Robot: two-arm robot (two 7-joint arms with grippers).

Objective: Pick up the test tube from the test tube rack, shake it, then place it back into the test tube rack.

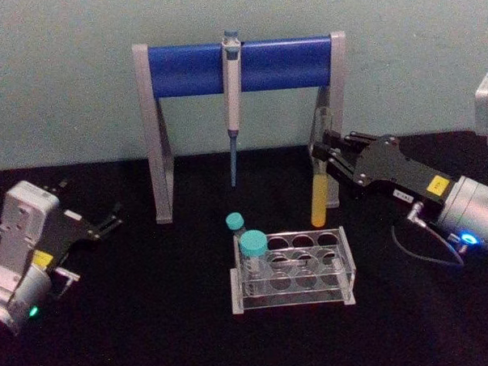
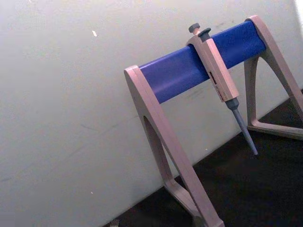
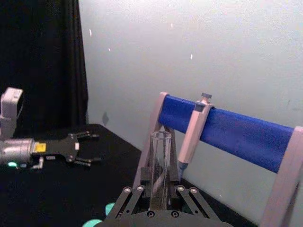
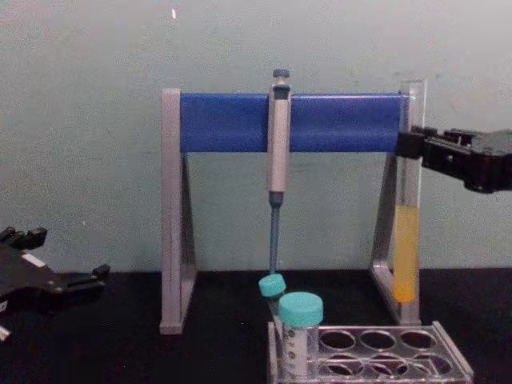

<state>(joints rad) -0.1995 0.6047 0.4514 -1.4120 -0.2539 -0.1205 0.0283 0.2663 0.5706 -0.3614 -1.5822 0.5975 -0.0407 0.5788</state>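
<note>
Two black fingers of the right gripper are pinched on the long thin clear glass test tube, close to its open top. The tube stands straight up, with yellow liquid in its lower part. It is out of the low see-through grey plastic test tube rack and is held a little beyond the rack's far right corner, just in front of the right leg of the tall grey stand with a blue bar. Two short tubes with teal caps stand at the left end of the rack. A grey-blue pipette hangs from the middle of the blue bar, tip down. Far off on the left, the left gripper sits low by the black table with its fingers spread wide and nothing in them.
</note>
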